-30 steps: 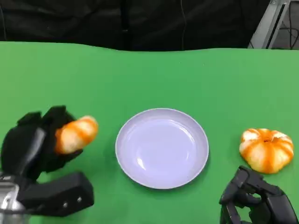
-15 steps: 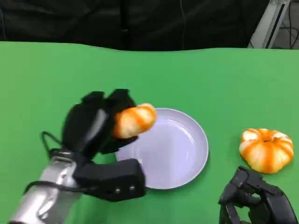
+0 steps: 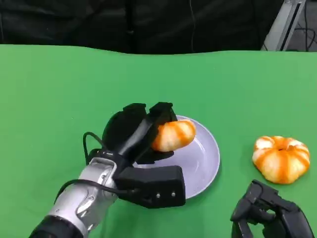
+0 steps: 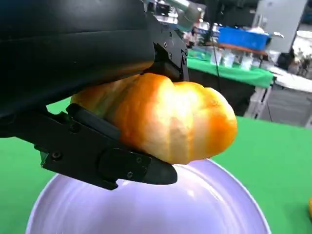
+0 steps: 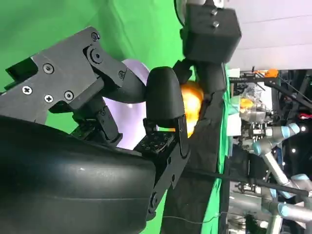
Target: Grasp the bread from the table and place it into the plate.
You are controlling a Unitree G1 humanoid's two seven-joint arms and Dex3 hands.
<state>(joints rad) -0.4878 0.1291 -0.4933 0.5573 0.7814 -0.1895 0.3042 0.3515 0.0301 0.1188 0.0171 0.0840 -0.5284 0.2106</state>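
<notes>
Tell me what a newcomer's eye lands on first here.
The left hand holding the orange-striped bread roll above the pale lilac plate at the green table's middle. Next, the pumpkin-shaped bread lying right of the plate, with the right hand just in front of it.

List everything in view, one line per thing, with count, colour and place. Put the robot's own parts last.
Bread roll: one, orange and cream, held above the plate's middle.
Plate: one, pale lilac, middle of the table.
Round bread: one, orange and cream, on the table right of the plate.
Table: one, green.
Left hand: one, black, over the plate's left rim, fingers gripping the bread roll.
Right hand: one, black, near edge, by the round bread, holding nothing, fingers curled.
</notes>
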